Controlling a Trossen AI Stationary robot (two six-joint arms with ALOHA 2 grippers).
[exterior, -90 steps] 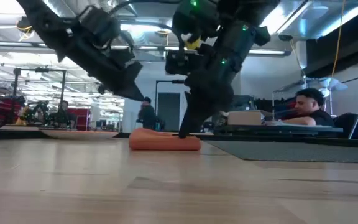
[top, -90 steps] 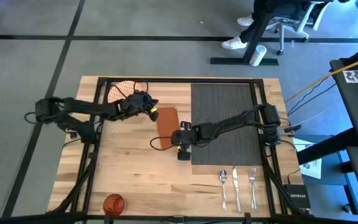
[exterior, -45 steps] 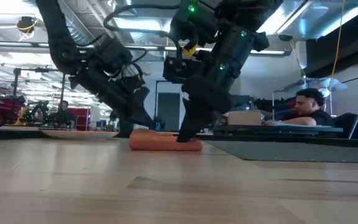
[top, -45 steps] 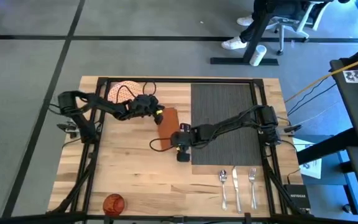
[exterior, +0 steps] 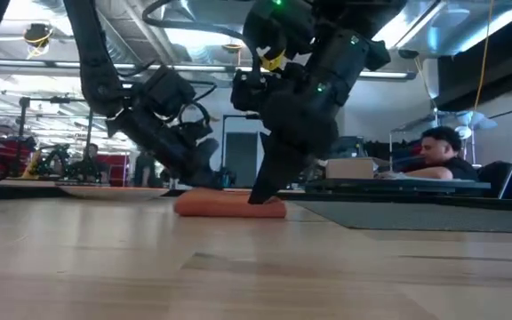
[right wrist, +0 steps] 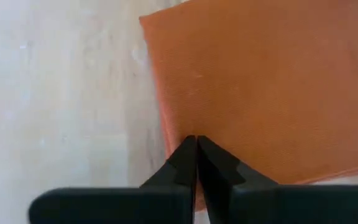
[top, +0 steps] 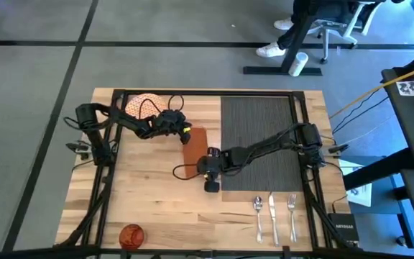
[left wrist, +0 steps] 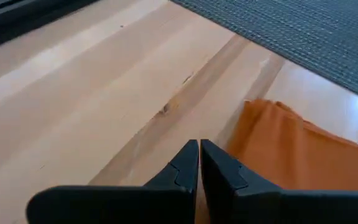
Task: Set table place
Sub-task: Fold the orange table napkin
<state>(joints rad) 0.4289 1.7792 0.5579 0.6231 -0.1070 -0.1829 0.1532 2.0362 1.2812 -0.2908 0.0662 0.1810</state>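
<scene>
Near the middle of the counter (top: 157, 201), just beside the bare edge of the grey placemat (top: 261, 137), the orange-brown napkin (top: 194, 146) lies flat with a pincer at each end. The right pincer (top: 208, 164) presses down on the end nearer the cutlery, its jaws drawn together; in the right wrist view they seem to pinch the napkin's edge, though that grip is my reading. The left pincer (top: 183, 130) sits at the opposite end, jaws closed tip to tip, touching or just off the cloth's corner; I cannot tell that it holds anything.

The step in hand looks like placing the napkin. The plate (top: 141, 106) waits at the far left corner, the cup (top: 131, 234) at the near left corner, and the spoon (top: 259, 216), knife (top: 272, 216) and fork (top: 292, 214) lie side by side near the near right corner. Next, the napkin probably needs dragging or lifting toward the placemat, both ends moving together so it stays flat.

Readable writing: "NETGEAR" on a dark box (top: 344, 231) off the counter's near right corner, and what looks like "A5" on a white sign at the right desk.
</scene>
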